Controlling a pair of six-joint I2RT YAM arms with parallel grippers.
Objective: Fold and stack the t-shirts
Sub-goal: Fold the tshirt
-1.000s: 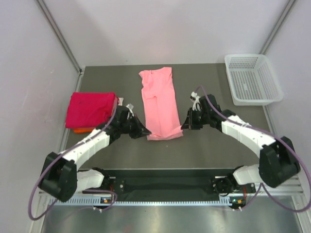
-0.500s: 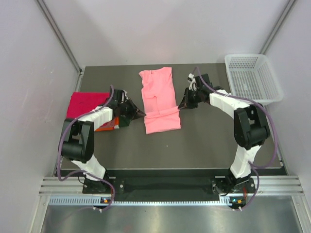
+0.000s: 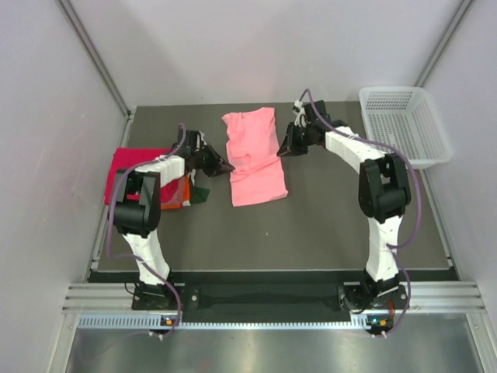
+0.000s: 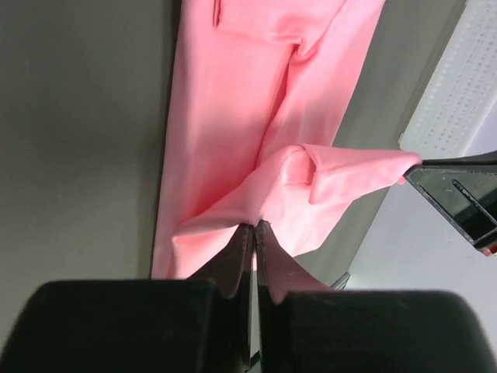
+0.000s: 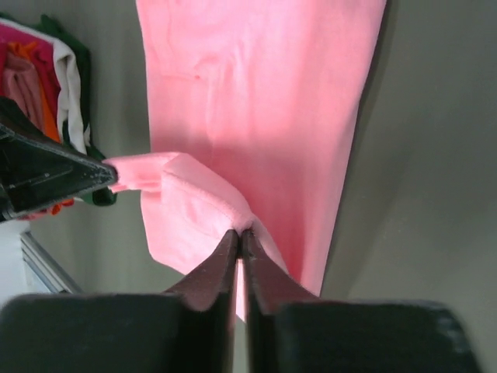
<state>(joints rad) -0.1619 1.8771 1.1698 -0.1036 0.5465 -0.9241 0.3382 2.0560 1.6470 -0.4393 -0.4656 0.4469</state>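
**Student:** Which elements appear, from largest down?

**Instructor:** The grey table (image 3: pixel 326 233) carries everything. A white mesh basket (image 3: pixel 404 128) sits at the table's far right corner. The salmon-pink t-shirt (image 3: pixel 252 159) lies on the table's centre line, in its far half, with its long axis running from the table's near side to its far side. A stack of folded t-shirts (image 3: pixel 132 175) rests by the table's left edge. It is magenta-red on top, with orange and dark green edges showing underneath on the side facing the table's middle.

**Student:** And the two tools?

**Instructor:** The left gripper (image 3: pixel 227 166) reaches in just left of the table's centre line. The right gripper (image 3: pixel 283 149) is just right of that line and slightly nearer the table's far edge. Both are clenched on the salmon-pink t-shirt. In the left wrist view the fingers (image 4: pixel 233 260) meet tip to tip with pink cloth pinched between them. The right wrist view shows the same grip (image 5: pixel 239 233).

**Student:** How does the cloth hang?

**Instructor:** One fold is lifted clear of the table and spans from gripper to gripper. The rest of the shirt (image 5: pixel 256 93) lies flat on the table beneath it.
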